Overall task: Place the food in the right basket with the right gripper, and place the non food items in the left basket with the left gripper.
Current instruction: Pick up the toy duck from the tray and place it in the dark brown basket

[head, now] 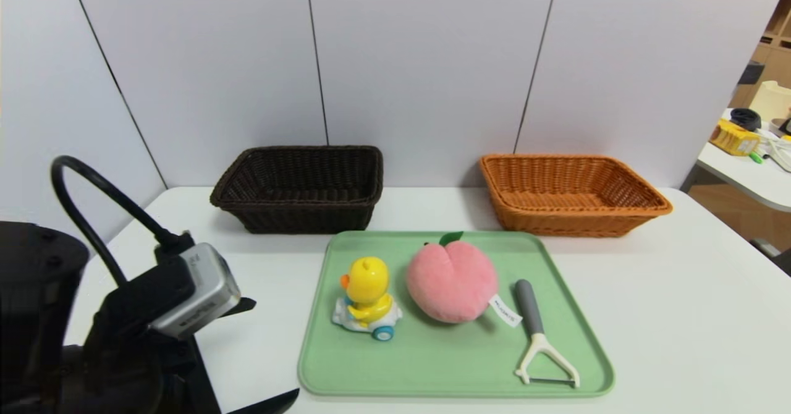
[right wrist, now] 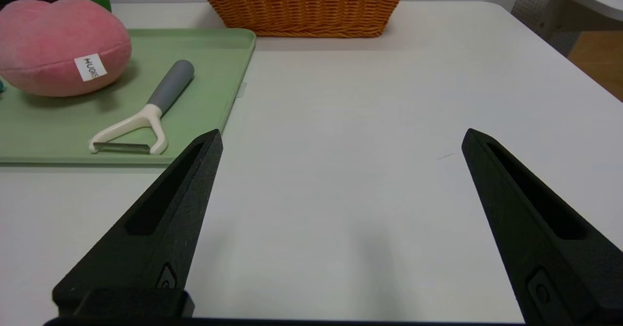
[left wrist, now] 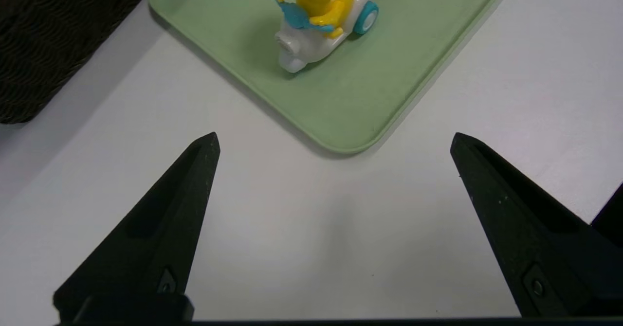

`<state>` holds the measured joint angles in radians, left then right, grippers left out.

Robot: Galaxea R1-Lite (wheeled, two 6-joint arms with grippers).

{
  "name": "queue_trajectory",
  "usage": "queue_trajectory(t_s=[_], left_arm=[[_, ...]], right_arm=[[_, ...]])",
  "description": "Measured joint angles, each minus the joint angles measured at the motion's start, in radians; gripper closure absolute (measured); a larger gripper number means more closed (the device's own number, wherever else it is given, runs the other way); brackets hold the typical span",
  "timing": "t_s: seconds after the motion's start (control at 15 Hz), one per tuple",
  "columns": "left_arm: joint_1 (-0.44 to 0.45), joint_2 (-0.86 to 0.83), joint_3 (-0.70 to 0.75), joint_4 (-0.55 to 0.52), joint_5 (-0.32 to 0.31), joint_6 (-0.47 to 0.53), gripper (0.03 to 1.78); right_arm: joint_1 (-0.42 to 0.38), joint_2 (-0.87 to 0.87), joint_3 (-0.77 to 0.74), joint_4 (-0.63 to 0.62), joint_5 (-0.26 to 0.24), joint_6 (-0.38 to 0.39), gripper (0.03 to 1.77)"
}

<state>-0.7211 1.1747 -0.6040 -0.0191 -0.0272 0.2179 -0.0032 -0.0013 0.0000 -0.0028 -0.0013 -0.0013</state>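
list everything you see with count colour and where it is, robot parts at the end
basket: 1, dark brown, back left of table
basket: 1, orange-brown, back right of table
tray: 1, green, on table
duck toy: 1, yellow and white, tray's left
plush peach: 1, pink, mid-tray
peeler: 1, grey and white, tray's right
table: 1, white, under all
left gripper: 1, black, open, left of tray
right gripper: 1, black, open, over table

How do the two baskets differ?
The left basket is very dark, near black; the right basket is orange-brown. The left basket stands partly behind the tray's left corner, the right basket behind its right corner. Both are woven, flared and empty.
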Motion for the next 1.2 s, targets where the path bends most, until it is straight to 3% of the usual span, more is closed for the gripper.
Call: queue_trajectory(t_s=[0.27,0.53,0.8,0.93,1.2], left_arm=[[-0.074,0.120,0.000,-0.129,0.019,-0.072,0.12],[-0.084,0.223,0.017,-0.343,0.133,-0.159,0.12],[-0.091,0.302,0.032,-0.507,0.164,-0.245,0.12],[-0.124,0.332,0.042,-0.554,0.223,-0.293,0.12],[-0.241,0.383,0.074,-0.587,0.403,-0.423,0.12]], right_arm=[[0.000,0.000,0.000,0.000,0.000,0.000,0.10],[0.000,0.000,0.000,0.000,0.000,0.000,0.10],[0.000,0.000,0.000,0.000,0.000,0.000,0.10],[0.000,0.000,0.000,0.000,0.000,0.000,0.10],[0.000,0.000,0.000,0.000,0.000,0.000,0.10]])
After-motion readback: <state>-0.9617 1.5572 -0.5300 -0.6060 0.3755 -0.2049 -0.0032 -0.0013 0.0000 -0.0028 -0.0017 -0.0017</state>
